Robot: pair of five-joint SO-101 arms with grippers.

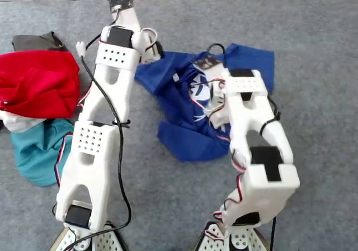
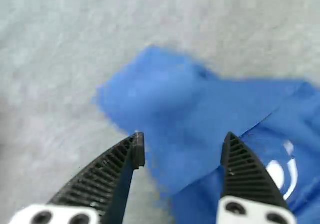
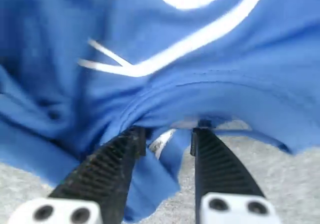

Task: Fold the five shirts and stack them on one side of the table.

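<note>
While agape, L pincer [image 2: 184, 138] over shirt [image 2: 200, 102]

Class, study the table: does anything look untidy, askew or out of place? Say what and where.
The blue shirt lies crumpled in the middle of the table, bunched rather than flat. At the high view's left edge, the red shirt, teal shirt, white shirt and dark shirt sit in a loose, unfolded heap.
</note>
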